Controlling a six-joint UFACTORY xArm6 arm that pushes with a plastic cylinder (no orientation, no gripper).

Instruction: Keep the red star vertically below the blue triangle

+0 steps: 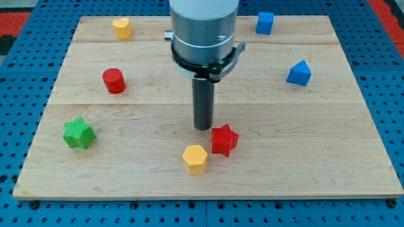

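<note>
Right now my tip [202,128], the lower end of the rod that serves as end effector, rests on the bench [353,157] just to the upper left of the red star [224,140], close enough that it looks to be touching the star's upper-left point, though I cannot tell whether there is a sliver of gap. Being a plain rod, it has no jaws to stand apart or together, and it clamps nothing.

From the tip, the star lies toward the view's right and slightly toward the view's bottom. The blue triangle [299,74], a house-like wedge, sits well off to the tip's upper right, far further to the right than the star. That is the relation the coming move turns on: the star needs to travel toward the view's right until it sits straight below the triangle, and the tip is already on the star's left side, which I judge a good side to push from. A push straight to the right should do most of the work; since the contact is high on the star, it may also drift toward the view's bottom or spin.

A yellow hexagon [195,158] lies just below the tip, near the star's lower left, out of the rightward path. A blue cube [265,23] lies at the view's top, to the tip's upper right.
</note>
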